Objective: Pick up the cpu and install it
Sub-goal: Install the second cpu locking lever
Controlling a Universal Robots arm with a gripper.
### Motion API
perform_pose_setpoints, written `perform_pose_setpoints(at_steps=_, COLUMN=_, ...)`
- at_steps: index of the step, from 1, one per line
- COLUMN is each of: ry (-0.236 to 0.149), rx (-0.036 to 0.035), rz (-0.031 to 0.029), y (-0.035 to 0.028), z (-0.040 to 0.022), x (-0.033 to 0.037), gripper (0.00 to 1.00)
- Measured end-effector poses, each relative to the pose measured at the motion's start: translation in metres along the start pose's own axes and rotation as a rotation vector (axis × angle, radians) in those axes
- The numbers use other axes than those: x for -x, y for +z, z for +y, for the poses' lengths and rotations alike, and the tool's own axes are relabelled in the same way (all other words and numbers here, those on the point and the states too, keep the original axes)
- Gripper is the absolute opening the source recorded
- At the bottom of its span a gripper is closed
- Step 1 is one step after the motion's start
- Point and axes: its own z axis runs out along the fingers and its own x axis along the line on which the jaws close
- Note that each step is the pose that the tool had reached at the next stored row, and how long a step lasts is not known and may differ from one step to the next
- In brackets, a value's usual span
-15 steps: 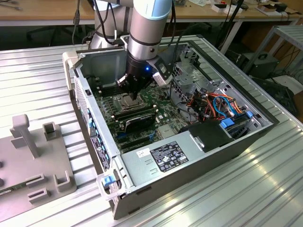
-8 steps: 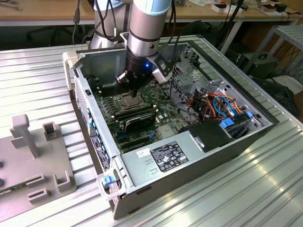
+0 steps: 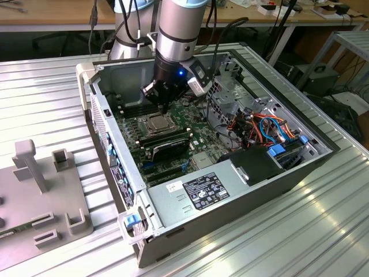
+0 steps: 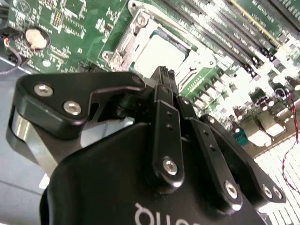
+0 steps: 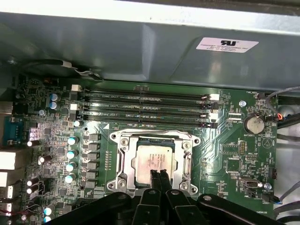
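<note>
I have the hand (image 5: 158, 174) hanging straight down inside the open computer case (image 3: 242, 190), its fingertips pressed together and holding nothing. The cpu (image 5: 153, 162) lies flat in the socket frame (image 5: 123, 161) on the green motherboard (image 5: 225, 154), directly beneath the fingertips; in the first wrist view they overlap its nearer edge. In the second wrist view the cpu (image 4: 157, 54) shows bright just past the tips. Whether the tips touch the chip I cannot tell. The memory slots (image 5: 145, 105) run along the socket's far side.
</note>
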Motion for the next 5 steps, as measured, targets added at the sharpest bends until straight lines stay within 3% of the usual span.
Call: perform_pose_setpoints(at_steps=5, ry=0.000, rx=-0.0011, rz=0.0002, y=-0.0001, z=0.0000, x=0.0000, gripper=0.11)
